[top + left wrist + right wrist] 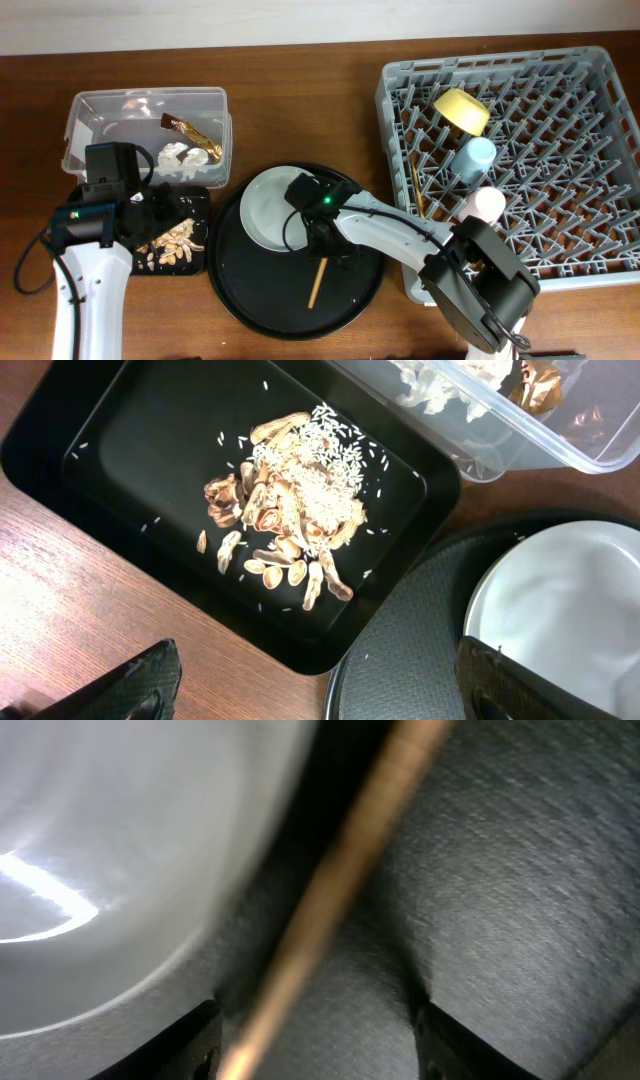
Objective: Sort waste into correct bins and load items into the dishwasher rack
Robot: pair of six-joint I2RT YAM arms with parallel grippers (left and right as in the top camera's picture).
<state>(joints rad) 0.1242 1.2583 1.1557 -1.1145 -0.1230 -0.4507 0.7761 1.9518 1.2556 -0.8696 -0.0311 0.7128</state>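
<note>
A clear box (95, 110) holds the brown-gold wrapper (193, 133) and white tissue wads (180, 157). The shallow black tray (197, 200) holds beige food scraps (172, 245), which also show in the left wrist view (285, 510). The grey rack (560, 150) holds a yellow bowl (462, 108), a blue cup (476, 156), a pink cup (487, 206) and one chopstick (418, 190). The grey plate (270, 205) and the other chopstick (317, 282) lie on the round tray. My right gripper (315, 1040) is open and low, with a finger on either side of this chopstick (330, 890). My left gripper (320, 700) is open and empty, above the black tray's near corner.
The large round black tray (250, 290) lies in the middle between the black tray and the rack. The plate (570, 600) lies at its back left, close to the clear box (520, 420). Bare wooden table (300, 90) runs along the back.
</note>
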